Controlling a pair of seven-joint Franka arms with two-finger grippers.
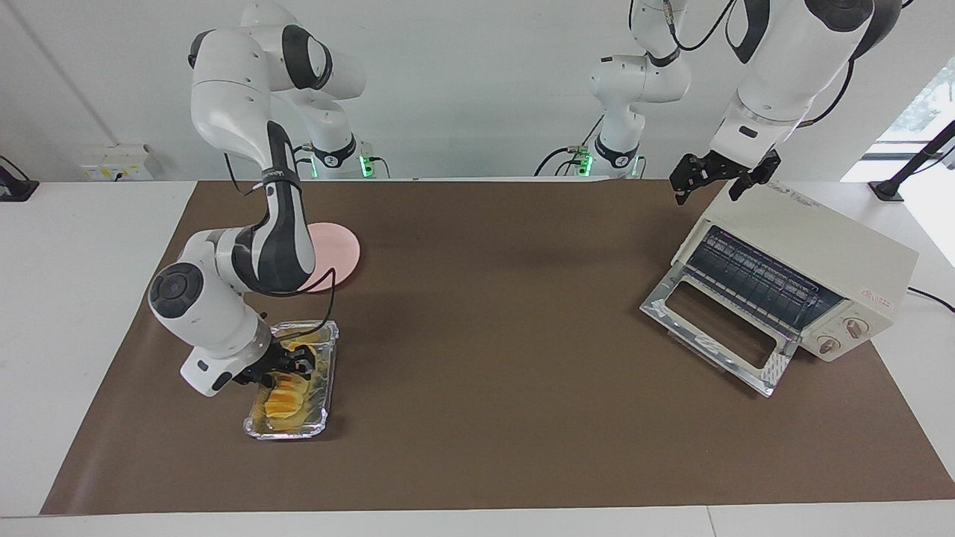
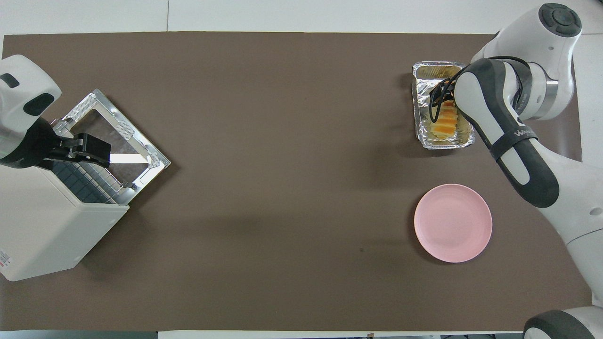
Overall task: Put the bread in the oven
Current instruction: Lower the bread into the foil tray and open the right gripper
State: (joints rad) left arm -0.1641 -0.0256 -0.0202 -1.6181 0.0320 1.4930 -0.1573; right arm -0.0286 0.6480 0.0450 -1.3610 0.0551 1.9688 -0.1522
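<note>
Bread (image 1: 284, 397) lying in foil tray (image 1: 322, 350) at right arm's end of bench (image 1: 492, 313) | step: pickup, not yet gripped | right claw (image 1: 293, 363) down at loaf, spread unclear | left claw (image 1: 715, 173) wide, waiting over oven (image 1: 821, 261), door down | next: firm grip, lift, carry to rack.

The bread (image 1: 283, 394), a ridged yellow-orange loaf, lies flat just under the right claw (image 1: 292, 366); the cream-white oven (image 1: 802, 272), door dropped open, stands below the left claw (image 1: 712, 179)
</note>
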